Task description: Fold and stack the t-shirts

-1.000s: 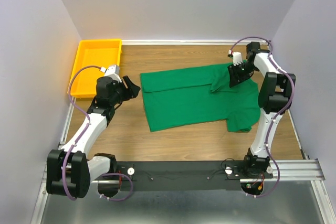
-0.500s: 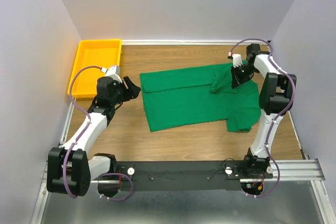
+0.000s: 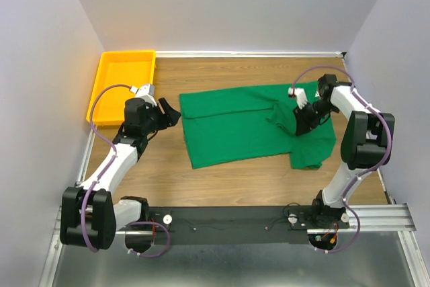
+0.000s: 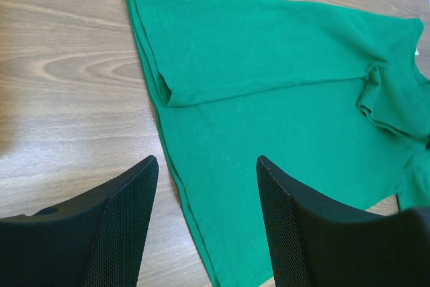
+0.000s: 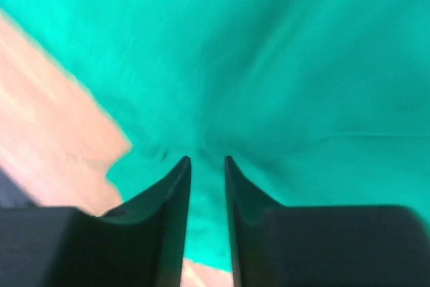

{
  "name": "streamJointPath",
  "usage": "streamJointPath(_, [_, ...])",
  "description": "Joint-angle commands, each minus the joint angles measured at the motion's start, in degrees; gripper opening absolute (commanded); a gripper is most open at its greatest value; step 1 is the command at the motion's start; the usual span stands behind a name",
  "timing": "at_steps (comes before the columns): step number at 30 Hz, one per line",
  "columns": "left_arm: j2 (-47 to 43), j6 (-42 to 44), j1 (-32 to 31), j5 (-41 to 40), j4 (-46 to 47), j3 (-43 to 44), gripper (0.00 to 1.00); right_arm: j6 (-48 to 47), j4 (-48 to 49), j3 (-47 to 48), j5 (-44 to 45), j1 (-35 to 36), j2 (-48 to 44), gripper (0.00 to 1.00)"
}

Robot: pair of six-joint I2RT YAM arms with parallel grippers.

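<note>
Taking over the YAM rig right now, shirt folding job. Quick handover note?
Left gripper: open, empty, hovering just off the green t-shirt's left edge.
Right gripper: jaws narrow, tips down in puckered cloth at the shirt's right end. The wrist view is blurred, so I can't tell if it is gripping.
Shirt: spread mid-table, far long side folded over onto itself, near sleeve sticking out. Yellow tray sits far left.
Done: apparently the first lengthwise fold.
Left: the other folds, then stacking. Only this one shirt is in view.
</note>
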Motion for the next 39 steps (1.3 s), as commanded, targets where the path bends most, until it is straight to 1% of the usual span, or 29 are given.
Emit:
streamJointPath(1, [0.6, -0.1, 0.5, 1.7, 1.8, 0.8, 0.68, -9.9, -5.7, -4.6, 1.2, -0.3, -2.3, 0.36])
streamJointPath(2, [0.8, 0.0, 0.5, 1.7, 1.9, 0.8, 0.68, -10.0, -5.5, -4.6, 1.8, -0.5, -2.6, 0.36])
streamJointPath(3, [0.9, 0.0, 0.5, 1.7, 1.9, 0.9, 0.68, -9.5, -5.2, -3.9, 2.1, -0.7, -2.6, 0.39])
streamJointPath(4, [1.0, -0.1, 0.5, 1.9, 1.9, 1.0, 0.68, -8.6, -4.9, -1.5, 2.3, -1.5, -1.9, 0.48])
streamJointPath(6, [1.2, -0.3, 0.5, 1.9, 1.9, 1.2, 0.68, -3.4, -3.1, 2.5, 2.1, -2.8, -0.2, 0.55])
streamJointPath(8, [1.3, -0.4, 0.5, 2.1, 1.9, 1.3, 0.68, 0.8, -2.1, 7.5, 0.1, -5.3, 3.3, 0.56])
streamJointPath(10, [0.9, -0.4, 0.5, 1.9, 1.7, 1.3, 0.68, 14.4, 2.5, 16.8, -0.3, -8.1, 6.9, 0.56])
streamJointPath(11, [0.9, -0.4, 0.5, 1.7, 1.7, 1.3, 0.68, 18.3, 6.5, 18.6, -0.1, -9.0, 8.0, 0.56])
streamJointPath(12, [0.9, -0.5, 0.5, 1.5, 1.7, 1.2, 0.68, 21.8, 8.1, 21.1, 0.1, -9.7, 9.7, 0.56])
streamJointPath(14, [1.3, -0.7, 0.5, 1.1, 1.6, 1.1, 0.68, 27.1, 9.8, 25.4, -0.8, -10.7, 12.9, 0.56])
streamJointPath(15, [2.1, -1.0, 0.5, 1.1, 1.6, 1.2, 0.68, 31.3, 11.2, 29.8, -1.8, -10.7, 16.5, 0.56])
streamJointPath(17, [3.0, -1.4, 0.5, 1.3, 1.9, 1.5, 0.68, 35.4, 12.3, 34.4, -3.7, -10.7, 20.5, 0.55])
streamJointPath(18, [3.9, -1.6, 0.5, 1.3, 2.0, 1.8, 0.68, 38.9, 12.3, 39.3, -4.4, -10.7, 24.7, 0.55])
streamJointPath(19, [4.4, -1.7, 0.5, 1.4, 2.0, 2.4, 0.68, 40.5, 12.3, 42.0, -4.3, -10.7, 27.0, 0.54])
streamJointPath(21, [5.9, -1.8, 0.5, 1.5, 2.1, 3.1, 0.68, 41.9, 13.4, 43.9, -2.1, -10.6, 29.2, 0.54])
streamJointPath(26, [10.6, -2.7, 0.5, 4.1, 4.2, 5.2, 0.67, 42.0, 14.4, 44.2, -1.3, -10.7, 32.2, 0.50])
streamJointPath(30, [15.4, -3.2, 0.4, 6.0, 6.2, 6.7, 0.67, 41.9, 14.8, 43.3, -0.9, -10.7, 31.8, 0.48])
streamJointPath(33, [17.7, -3.3, 0.1, 7.3, 6.7, 7.8, 0.66, 41.3, 15.2, 42.2, 0.8, -10.7, 31.0, 0.48])
streamJointPath(35, [21.1, -3.3, -0.2, 8.1, 7.2, 8.8, 0.65, 40.8, 16.0, 40.6, 2.6, -10.7, 30.1, 0.48])
streamJointPath(39, [24.1, -3.2, -1.1, 8.7, 7.9, 10.5, 0.63, 40.6, 16.8, 38.5, 3.8, -10.7, 29.5, 0.47])
